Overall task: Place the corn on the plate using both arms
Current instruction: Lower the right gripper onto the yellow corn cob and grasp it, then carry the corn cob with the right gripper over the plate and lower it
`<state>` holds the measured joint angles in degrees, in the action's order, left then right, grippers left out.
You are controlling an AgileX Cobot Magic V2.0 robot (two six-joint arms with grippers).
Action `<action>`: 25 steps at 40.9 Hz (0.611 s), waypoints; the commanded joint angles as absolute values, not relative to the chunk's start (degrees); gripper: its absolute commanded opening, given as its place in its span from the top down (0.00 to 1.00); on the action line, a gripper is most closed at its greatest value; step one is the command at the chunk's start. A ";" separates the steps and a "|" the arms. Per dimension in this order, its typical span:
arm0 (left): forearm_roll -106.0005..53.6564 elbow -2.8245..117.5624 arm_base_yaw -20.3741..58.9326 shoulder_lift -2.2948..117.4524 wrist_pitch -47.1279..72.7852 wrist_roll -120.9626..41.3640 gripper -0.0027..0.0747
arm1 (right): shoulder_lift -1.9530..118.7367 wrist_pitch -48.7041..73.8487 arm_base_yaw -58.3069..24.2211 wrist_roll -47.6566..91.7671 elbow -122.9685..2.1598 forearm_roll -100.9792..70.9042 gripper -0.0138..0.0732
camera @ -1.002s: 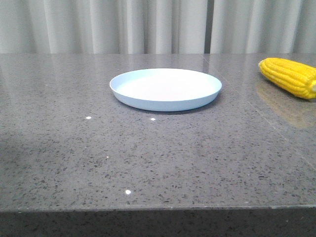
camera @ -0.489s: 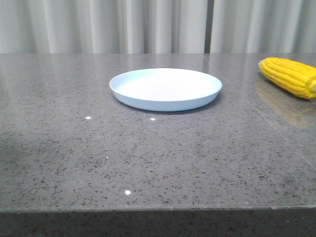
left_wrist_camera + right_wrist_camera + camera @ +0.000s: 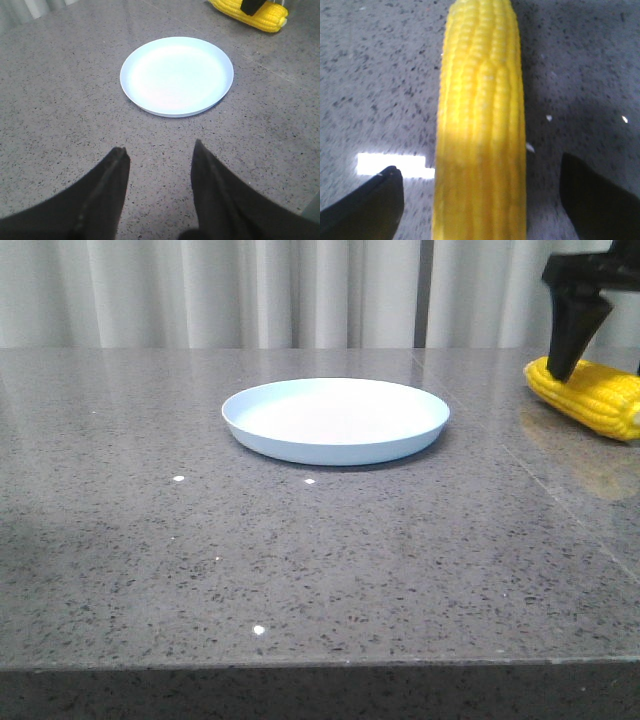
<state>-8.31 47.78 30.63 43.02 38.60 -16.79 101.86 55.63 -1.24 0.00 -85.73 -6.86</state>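
While its black fingers (image 3: 370, 200) spread wide on both sides of the bumpy yellow corn (image 3: 480, 125) without touching, the right gripper (image 3: 480, 195) hovers; corn at three o'clock from the smooth round plate (image 3: 335, 420). Left gripper (image 3: 157, 160) gapes, holding nothing.

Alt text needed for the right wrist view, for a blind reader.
A yellow corn cob lies on the speckled grey table, filling the middle of the frame between the right gripper's two open dark fingers, which stand apart from it on either side.

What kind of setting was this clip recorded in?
Probably a staged lab or test bench, not a real kitchen: a grey speckled stone-look table, pale curtains as backdrop, and only a plate and a corn set out.
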 commanded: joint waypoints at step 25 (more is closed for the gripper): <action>-8.91 49.42 30.95 42.76 34.11 -16.24 0.58 | 99.48 65.19 -7.90 0.71 -99.07 -7.52 0.59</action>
<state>-8.31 47.78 30.63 43.02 38.60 -16.79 103.98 63.70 -4.71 0.00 -94.23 -6.73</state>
